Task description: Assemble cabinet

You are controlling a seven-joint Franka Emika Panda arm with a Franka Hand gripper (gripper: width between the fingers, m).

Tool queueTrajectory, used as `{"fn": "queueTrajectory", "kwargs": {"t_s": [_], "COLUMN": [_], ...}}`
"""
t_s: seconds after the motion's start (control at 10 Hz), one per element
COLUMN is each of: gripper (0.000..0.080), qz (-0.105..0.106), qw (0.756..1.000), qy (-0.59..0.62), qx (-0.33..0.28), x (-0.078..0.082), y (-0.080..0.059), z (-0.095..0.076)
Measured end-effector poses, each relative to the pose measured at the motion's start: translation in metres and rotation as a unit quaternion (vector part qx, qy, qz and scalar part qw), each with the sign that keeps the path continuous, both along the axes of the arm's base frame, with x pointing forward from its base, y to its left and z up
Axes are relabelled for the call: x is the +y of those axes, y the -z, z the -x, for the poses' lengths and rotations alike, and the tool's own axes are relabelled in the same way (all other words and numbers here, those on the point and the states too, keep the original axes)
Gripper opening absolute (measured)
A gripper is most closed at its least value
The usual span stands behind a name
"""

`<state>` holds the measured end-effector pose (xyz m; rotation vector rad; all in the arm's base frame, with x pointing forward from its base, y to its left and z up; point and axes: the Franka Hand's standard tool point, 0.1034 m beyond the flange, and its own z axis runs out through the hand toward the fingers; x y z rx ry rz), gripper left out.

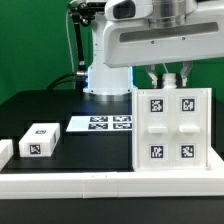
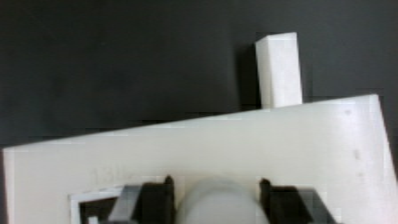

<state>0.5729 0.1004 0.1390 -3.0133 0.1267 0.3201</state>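
nearest the lens, a low white border rail (image 1: 100, 180) running along the front edge of the black table (image 1: 60, 105). just behind it, at the exterior view's right, the cabinet (image 1: 170, 128): a tall white box standing upright, with a front split into two tall panels side by side. on each panel two black-and-white square tags, blocky code patterns only, too small to decode.

at the exterior view's left, well apart from the cabinet, a loose drawer block (image 1: 40, 140) lying on the table with one such tag on its front face. at the very edge beyond it, another white piece (image 1: 4, 150), cut off by the frame. farther back, between block and cabinet, the marker board (image 1: 100, 123), flat on the table and printed with more code tags. behind that, the arm's white base (image 1: 105, 70).

above the cabinet's top, the gripper (image 1: 167, 78) pointing straight down, tips hidden behind the top edge. in the wrist view, two dark fingers (image 2: 151, 200) set apart over the white top face, with a rounded white part between them; cannot tell whether pressed against it or merely straddling it. beside one finger, part of a tag (image 2: 98, 205). beyond the cabinet, a narrow white strip (image 2: 279, 70) on the black surface.
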Motion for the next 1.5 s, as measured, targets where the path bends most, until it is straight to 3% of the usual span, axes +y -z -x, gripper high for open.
{"fn": "queueTrajectory", "kwargs": {"t_s": [0.5,0.6,0.7,0.8,0.9,1.4,1.5], "gripper": [0.0222,0.0310,0.0310,0.0513,0.0610,0.0649,0.0649], "qz": [0.007,0.007,0.006,0.006,0.006,0.006,0.006], "qw": [1.000,1.000,1.000,1.000,1.000,1.000,1.000], "qy": [0.002,0.002,0.002,0.002,0.002,0.002,0.001], "qx": [-0.017,-0.017,-0.017,-0.017,-0.017,-0.017,-0.023], "x": [0.003,0.003,0.003,0.003,0.003,0.003,0.002], "y": [-0.001,-0.001,-0.001,-0.001,-0.001,-0.001,-0.011], "z": [-0.018,-0.018,-0.018,-0.018,-0.018,-0.018,-0.018]}}
